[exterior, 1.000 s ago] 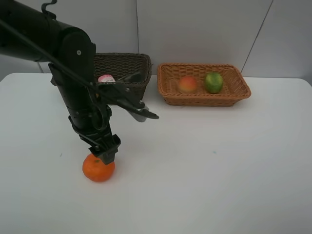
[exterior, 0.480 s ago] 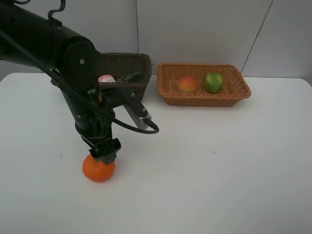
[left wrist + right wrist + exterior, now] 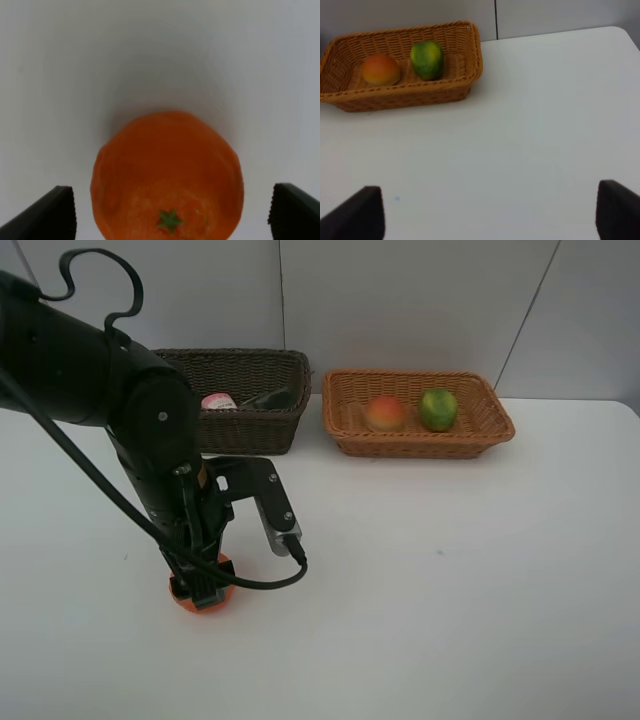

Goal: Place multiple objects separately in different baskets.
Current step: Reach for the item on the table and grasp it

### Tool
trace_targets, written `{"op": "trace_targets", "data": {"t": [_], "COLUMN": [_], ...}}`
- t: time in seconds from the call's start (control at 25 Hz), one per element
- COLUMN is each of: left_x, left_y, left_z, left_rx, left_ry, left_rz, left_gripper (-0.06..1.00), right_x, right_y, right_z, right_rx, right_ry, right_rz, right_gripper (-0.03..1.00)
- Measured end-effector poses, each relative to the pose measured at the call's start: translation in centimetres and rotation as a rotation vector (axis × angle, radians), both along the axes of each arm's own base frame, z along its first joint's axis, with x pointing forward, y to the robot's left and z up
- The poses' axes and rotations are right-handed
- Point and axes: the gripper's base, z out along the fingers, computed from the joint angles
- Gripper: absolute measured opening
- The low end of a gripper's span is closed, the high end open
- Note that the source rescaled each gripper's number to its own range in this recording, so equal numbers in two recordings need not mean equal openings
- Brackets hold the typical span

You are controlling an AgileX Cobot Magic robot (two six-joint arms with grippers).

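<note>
The orange tangerine (image 3: 178,593) lies on the white table at front left, mostly hidden under my left gripper (image 3: 203,585). In the left wrist view the tangerine (image 3: 167,170) sits between the open fingers (image 3: 56,212) of the left gripper (image 3: 170,215). The light tan basket (image 3: 480,405) holds the peach (image 3: 385,413) and the lime (image 3: 438,409). The dark brown basket (image 3: 250,365) shows the pink bottle (image 3: 218,402) and the dark bottle (image 3: 268,398). The mauve cup is hidden. My right gripper (image 3: 487,215) is open and empty above bare table.
The right wrist view shows the tan basket (image 3: 470,55) with the peach (image 3: 381,69) and the lime (image 3: 427,59). A black cable (image 3: 270,575) loops off the left arm beside the tangerine. White walls stand behind the table (image 3: 450,580).
My left arm has dropped lower and its gripper has come down around the tangerine, covering most of it. The baskets and their contents have not moved.
</note>
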Motion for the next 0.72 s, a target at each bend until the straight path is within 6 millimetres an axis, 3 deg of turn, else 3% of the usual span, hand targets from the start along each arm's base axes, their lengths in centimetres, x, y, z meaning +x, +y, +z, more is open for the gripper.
{"op": "trace_targets", "data": {"t": [0.72], "left_x": [-0.1], "left_y": [0.6], "left_z": [-2.7], "left_rx": [0.026], "left_ry": [0.036], "left_rz": [0.007], "left_gripper": [1.0], "right_x": [0.0], "right_y": [0.0], "right_z": [0.0], "right_rx": [0.0], "right_ry": [0.0], "right_rz": [0.0], "right_gripper": [0.85]}}
